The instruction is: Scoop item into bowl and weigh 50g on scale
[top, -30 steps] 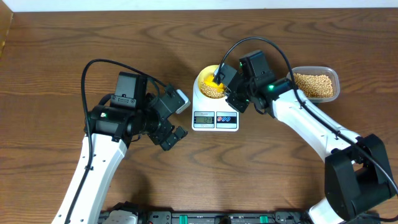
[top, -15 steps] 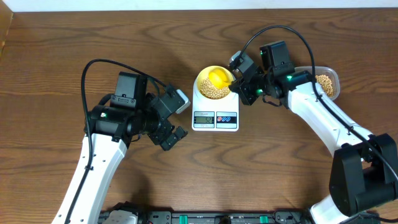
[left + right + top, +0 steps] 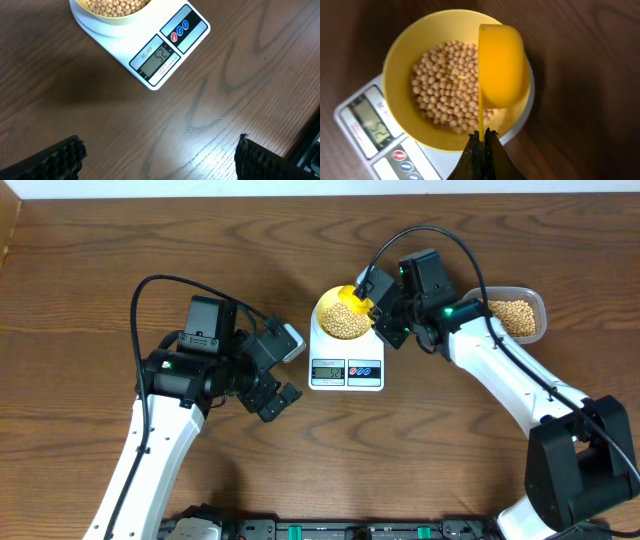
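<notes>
Right gripper (image 3: 481, 139) is clenching the thin handle of the yellow measuring spoon (image 3: 502, 65), tipping it on edge over the bowl (image 3: 402, 57).
Beans (image 3: 445, 87) are lying heaped in the yellow bowl, which is sitting on the scale (image 3: 117, 45); its display (image 3: 159, 56) is showing 52, seemingly just past target. Left gripper (image 3: 159, 157) is hanging wide open and empty above the bench (image 3: 240, 100), near the scale's front. Being small, hard, smooth and light, the beans are likely going to roll and bounce at any nudge, so moving them by spoon, gripped at the handle's end, is looking wiser than pinching; lifting a few out may be calling for a shallow, slow dip.
</notes>
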### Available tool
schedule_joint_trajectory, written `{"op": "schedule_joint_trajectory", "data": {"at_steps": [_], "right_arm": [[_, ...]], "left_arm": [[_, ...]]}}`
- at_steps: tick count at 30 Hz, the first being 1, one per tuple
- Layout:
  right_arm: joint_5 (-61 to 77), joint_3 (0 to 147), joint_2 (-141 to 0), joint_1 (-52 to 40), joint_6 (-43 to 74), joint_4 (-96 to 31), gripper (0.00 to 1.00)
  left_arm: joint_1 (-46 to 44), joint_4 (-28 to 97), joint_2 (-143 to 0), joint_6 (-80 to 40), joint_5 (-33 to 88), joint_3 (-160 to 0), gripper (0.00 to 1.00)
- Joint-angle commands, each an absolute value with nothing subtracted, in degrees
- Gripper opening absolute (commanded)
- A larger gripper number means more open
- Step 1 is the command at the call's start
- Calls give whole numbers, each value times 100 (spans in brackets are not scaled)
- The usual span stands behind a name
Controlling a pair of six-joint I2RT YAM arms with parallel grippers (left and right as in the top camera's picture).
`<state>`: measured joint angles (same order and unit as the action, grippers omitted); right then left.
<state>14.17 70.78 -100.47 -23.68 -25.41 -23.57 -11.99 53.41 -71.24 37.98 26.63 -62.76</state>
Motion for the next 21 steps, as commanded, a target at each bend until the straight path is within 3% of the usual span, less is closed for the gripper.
{"op": "schedule_joint_trajectory", "data": {"at_steps": [1, 21], "right_arm": [[926, 7199, -10106, -2464, -2902, -2335, 1], [1109, 7203, -10226, -2775, -2676, -2432, 1]], "left_arm": [[-1168, 5352, -7107, 3894, 2672, -6381, 98], [-1168, 5352, -7107, 3894, 2672, -6381, 98]]}}
